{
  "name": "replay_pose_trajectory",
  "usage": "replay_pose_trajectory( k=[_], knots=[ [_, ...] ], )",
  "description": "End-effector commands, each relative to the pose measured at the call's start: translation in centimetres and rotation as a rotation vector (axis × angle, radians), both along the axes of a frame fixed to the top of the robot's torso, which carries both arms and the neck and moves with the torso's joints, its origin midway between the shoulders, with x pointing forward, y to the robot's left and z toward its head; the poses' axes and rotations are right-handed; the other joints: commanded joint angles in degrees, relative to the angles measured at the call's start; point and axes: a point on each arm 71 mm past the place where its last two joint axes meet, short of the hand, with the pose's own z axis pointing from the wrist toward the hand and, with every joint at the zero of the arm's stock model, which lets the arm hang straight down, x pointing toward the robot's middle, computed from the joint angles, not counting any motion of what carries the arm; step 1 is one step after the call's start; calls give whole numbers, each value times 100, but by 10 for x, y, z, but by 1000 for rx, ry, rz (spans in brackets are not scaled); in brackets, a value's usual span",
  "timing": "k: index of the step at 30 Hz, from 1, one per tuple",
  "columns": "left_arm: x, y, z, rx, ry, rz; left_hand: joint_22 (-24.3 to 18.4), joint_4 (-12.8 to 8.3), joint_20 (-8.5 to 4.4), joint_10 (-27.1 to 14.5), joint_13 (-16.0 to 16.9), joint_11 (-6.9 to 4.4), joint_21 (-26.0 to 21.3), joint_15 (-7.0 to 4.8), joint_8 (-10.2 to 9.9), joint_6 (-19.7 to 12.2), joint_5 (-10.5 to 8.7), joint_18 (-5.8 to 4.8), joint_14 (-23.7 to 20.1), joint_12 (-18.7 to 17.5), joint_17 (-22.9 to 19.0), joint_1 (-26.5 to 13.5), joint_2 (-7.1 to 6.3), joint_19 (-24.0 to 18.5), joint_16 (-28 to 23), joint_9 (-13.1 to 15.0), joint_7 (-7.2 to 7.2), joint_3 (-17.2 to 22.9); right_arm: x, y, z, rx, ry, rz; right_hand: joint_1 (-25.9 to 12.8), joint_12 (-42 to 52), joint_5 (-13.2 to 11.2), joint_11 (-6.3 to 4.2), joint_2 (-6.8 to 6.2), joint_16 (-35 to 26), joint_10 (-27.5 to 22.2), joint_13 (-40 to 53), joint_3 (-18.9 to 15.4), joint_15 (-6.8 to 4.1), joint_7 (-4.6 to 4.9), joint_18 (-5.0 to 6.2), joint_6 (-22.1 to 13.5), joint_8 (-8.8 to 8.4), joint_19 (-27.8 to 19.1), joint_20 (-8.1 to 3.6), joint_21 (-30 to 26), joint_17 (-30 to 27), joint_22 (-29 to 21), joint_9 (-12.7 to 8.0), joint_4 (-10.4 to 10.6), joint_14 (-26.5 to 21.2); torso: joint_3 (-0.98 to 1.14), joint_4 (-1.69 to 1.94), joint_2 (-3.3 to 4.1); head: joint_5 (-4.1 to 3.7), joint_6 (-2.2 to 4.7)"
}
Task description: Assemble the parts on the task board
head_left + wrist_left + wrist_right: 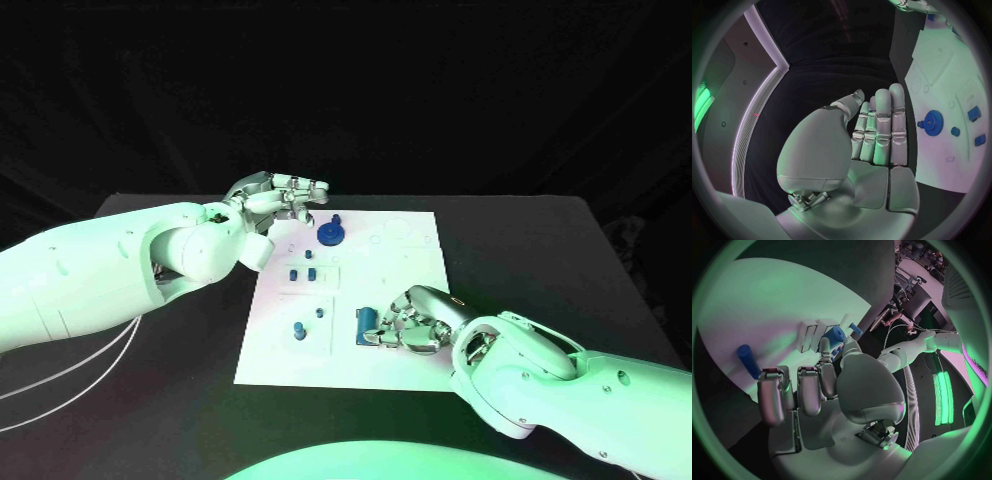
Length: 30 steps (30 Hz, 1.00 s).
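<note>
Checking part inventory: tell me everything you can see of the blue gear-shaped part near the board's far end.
The blue gear is a dark blue toothed disc with a small knob or peg at its far edge, plastic by its look. It stands on the white task board near the far edge, left of the middle. In the left wrist view the gear shows its toothed rim clearly. Nothing touches it: the left hand is just beyond it, fingers straight and holding nothing.
</note>
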Motion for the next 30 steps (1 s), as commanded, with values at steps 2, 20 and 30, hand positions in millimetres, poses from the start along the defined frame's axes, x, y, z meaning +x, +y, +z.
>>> replay_pose_trajectory(
  k=[2,20,30],
  knots=[
    [0,-3,1,-11,-2,-18,-5,-22,6,-32,8,-5,-32,2,29,-25,-4,77,-21,31,-5,-1,46,34,-24,-5,-9,-22,0,1,-1,-28,-8,19,282,-1,-176,-38,142,30,50,255,110,-48,-58,-68,13,10,492,-47,39,598,1435,12,-98,420,2,-1,1,0,-7],
    [-1,-2,1,-11,1,-20,-7,-22,6,-33,9,-4,-34,2,30,-25,-4,77,-21,33,-7,-1,49,36,-24,-5,-8,-22,4,1,-4,-58,-9,-3,267,41,-194,-44,167,38,86,296,142,-54,-64,-77,46,16,508,-55,77,613,1446,18,-57,423,2,2,0,-8,-13],
    [-1,-1,1,-9,2,-18,-7,-22,6,-33,9,-4,-34,2,30,-25,-4,77,-21,33,-7,-1,49,36,-24,-5,-8,-22,2,2,-4,-52,2,34,208,-9,-258,-27,-145,24,64,270,11,-43,-43,-66,39,6,486,-51,25,589,1431,23,-49,417,1,-5,-2,1,-22]
  ],
)
